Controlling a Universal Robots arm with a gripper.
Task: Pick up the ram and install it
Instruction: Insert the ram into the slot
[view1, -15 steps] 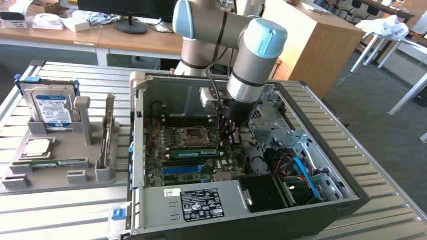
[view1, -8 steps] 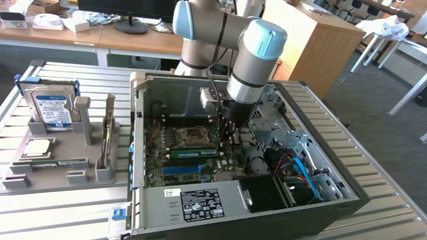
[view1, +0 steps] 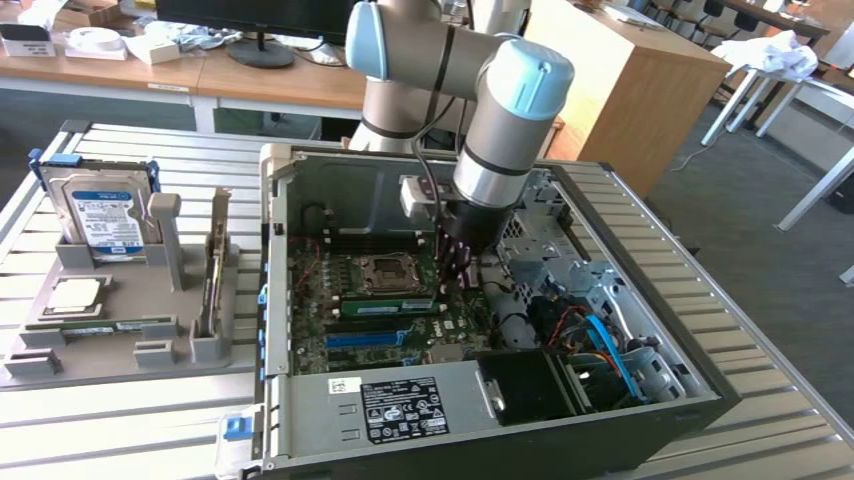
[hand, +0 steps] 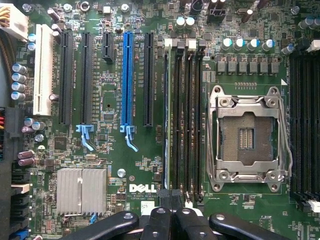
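Observation:
The ram (view1: 387, 305) is a green stick standing on edge in a memory slot beside the empty processor socket (view1: 387, 268), inside the open computer case (view1: 274, 300). In the wrist view the ram (hand: 166, 125) shows as a thin edge in the slot nearest the long black card slot. My gripper (view1: 461, 290) reaches down into the case at the stick's end on the exterior view's right. Its black fingers (hand: 170, 212) are shut together right at that end of the ram. I cannot tell whether they press on it or clamp it.
A grey parts tray (view1: 107, 345) at the exterior view's left holds a hard drive (view1: 100, 215), a silver processor (view1: 74, 292) and another green stick (view1: 100, 325). On the board are a blue card slot (hand: 127, 75) and a heatsink (hand: 81, 190). Cables (view1: 601, 330) crowd the case's right.

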